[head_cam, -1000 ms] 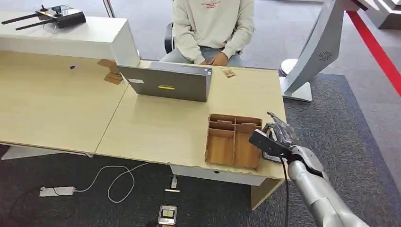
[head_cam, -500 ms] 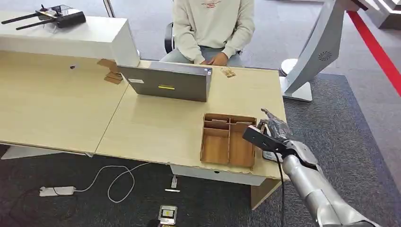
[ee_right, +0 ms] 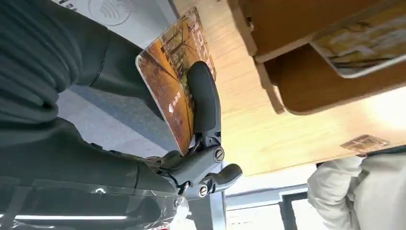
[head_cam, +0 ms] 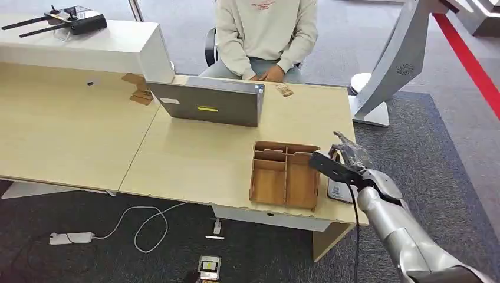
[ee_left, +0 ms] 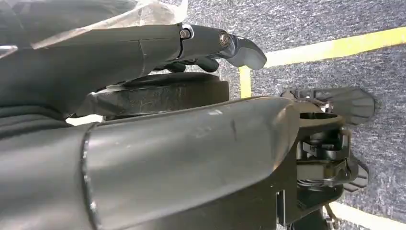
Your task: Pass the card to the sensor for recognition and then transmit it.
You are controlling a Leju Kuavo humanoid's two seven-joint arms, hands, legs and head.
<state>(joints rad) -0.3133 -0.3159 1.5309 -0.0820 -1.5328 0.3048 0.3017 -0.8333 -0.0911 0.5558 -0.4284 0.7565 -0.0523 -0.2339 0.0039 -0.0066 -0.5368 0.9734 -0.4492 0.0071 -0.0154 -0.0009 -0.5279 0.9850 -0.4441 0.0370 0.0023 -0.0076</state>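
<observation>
One card (ee_right: 176, 85), orange with a printed scene, sits pinched in the right hand (head_cam: 348, 160), a dark finger (ee_right: 203, 100) pressed flat on its face and the thumb behind it. Far to the left of that hand, a black remote with antennas (head_cam: 62, 19) rests on the white counter, and a grey laptop (head_cam: 206, 104) stands closer, a seated person (head_cam: 265, 35) behind it. Just left of the hand lies the wooden divided tray (head_cam: 285, 174), with another card (ee_right: 364, 45) in one of its compartments. Directly under the hand, a white sensor pad (head_cam: 336, 191) lies on the desk (head_cam: 194, 159) at its right edge. The left hand (ee_left: 218, 43) hangs over grey carpet; whether it is curled or spread cannot be told.
</observation>
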